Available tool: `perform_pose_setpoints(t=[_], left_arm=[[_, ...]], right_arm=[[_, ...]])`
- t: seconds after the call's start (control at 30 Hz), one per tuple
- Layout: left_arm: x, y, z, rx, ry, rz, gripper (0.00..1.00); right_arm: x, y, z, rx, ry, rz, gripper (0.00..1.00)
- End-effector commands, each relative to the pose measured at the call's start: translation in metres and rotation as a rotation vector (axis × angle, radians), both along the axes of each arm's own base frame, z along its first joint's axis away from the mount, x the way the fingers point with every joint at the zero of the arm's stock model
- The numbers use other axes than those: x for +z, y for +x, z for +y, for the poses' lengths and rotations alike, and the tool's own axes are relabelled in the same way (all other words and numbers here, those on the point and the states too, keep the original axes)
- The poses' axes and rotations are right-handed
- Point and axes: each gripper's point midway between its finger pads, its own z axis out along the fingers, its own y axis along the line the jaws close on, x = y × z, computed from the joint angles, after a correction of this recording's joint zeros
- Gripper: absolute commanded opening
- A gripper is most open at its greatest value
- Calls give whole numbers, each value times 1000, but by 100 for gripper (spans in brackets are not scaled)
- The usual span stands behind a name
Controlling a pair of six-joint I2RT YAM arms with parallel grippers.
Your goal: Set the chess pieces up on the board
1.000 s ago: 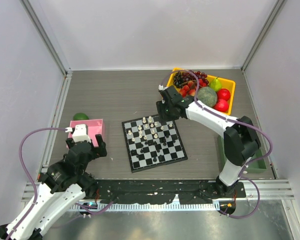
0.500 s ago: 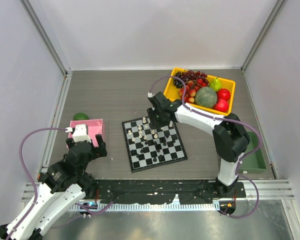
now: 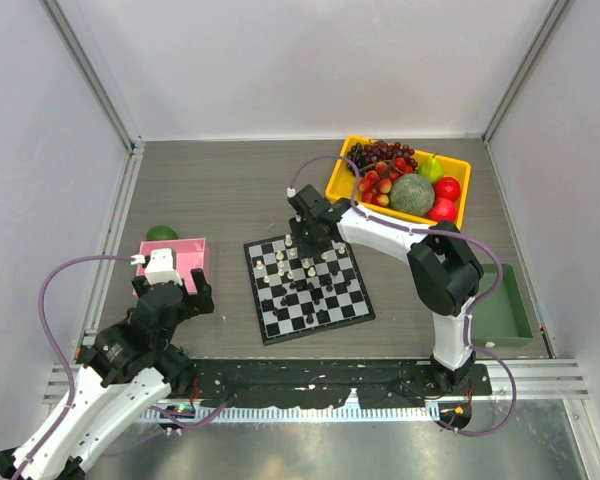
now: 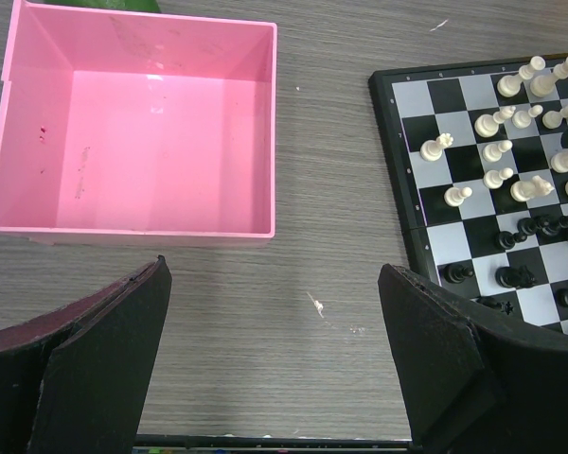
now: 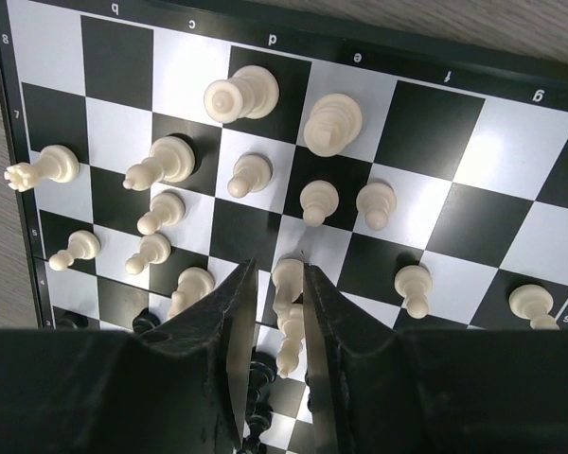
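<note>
Two pincers show. My right pincer (image 5: 277,272) hangs over the small black-and-white checkered board (image 5: 435,113), jaws drawn narrow around a tall white plastic chessman (image 5: 289,322); whether they grip it I cannot tell. My left pincer (image 4: 275,274) gapes wide above the grey tabletop (image 4: 341,189), between the pink plastic tray (image 4: 142,142) and the board.

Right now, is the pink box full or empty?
Empty: the pink box shows only bare floor and walls, nothing inside.
</note>
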Motion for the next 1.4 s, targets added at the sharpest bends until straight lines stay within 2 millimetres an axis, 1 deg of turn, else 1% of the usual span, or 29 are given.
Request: perform_pose_setpoints(t=[0.0, 0.1, 0.13, 0.3, 0.47, 0.5, 0.6, 0.63, 0.73, 0.83, 0.9, 0.93, 1.0, 1.07, 1.13, 1.17, 1.2, 1.23, 1.27, 1.3, 1.37], left_arm=[[6, 6, -3, 12, -25, -28, 100], [6, 5, -3, 11, -24, -25, 100], [6, 6, -3, 12, -25, -27, 100], [6, 6, -3, 12, -26, -29, 100], [7, 6, -3, 12, -27, -30, 100], [6, 5, -3, 11, -28, -30, 100], [6, 6, -3, 12, -26, -29, 100], [7, 6, -3, 12, -27, -30, 100], [7, 6, -3, 12, -28, -32, 99], [6, 5, -3, 12, -27, -29, 100], [6, 5, -3, 12, -27, -30, 99], [6, 5, -3, 12, -26, -29, 100], [6, 5, -3, 12, -27, -30, 99], [7, 5, -3, 10, -27, -30, 100], [7, 5, -3, 12, -26, -29, 100], [7, 6, -4, 11, -28, -30, 100], [6, 5, -3, 10, -26, -29, 100], [6, 5, -3, 11, -28, -30, 100], [7, 5, -3, 12, -29, -32, 99], [7, 5, -3, 10, -29, -33, 100], [6, 5, -3, 13, -28, -30, 100]], right_arm=[[17, 5, 11, 15, 20, -36, 32], [17, 2, 10, 15, 15, -29, 36], [17, 5, 6, 1, -11, -49, 36], [17, 1, 2, 4, -35, -51, 35], [17, -1, 2, 8, -40, -52, 30], [16, 0, 2, 8, -40, -52, 26], [19, 0, 2, 6, -37, -55, 20], [21, 1, 2, 7, -33, -62, 17], [31, 1, 4, 3, -16, -76, 16], [54, 2, 4, -1, 21, -115, 15], [72, 6, 1, -15, 33, -163, 15], [83, 10, -4, -32, 31, -200, 15], [98, 17, -11, -53, 30, -247, 15], [104, 24, -19, -81, 19, -272, 15], [106, 34, -25, -104, 18, -280, 15], [103, 41, -29, -119, 13, -273, 14], [103, 44, -30, -122, 16, -273, 14], [97, 50, -34, -132, 9, -260, 15], [97, 56, -33, -135, 16, -262, 14], [90, 61, -37, -143, 7, -247, 15], [84, 70, -40, -154, 3, -237, 14]])
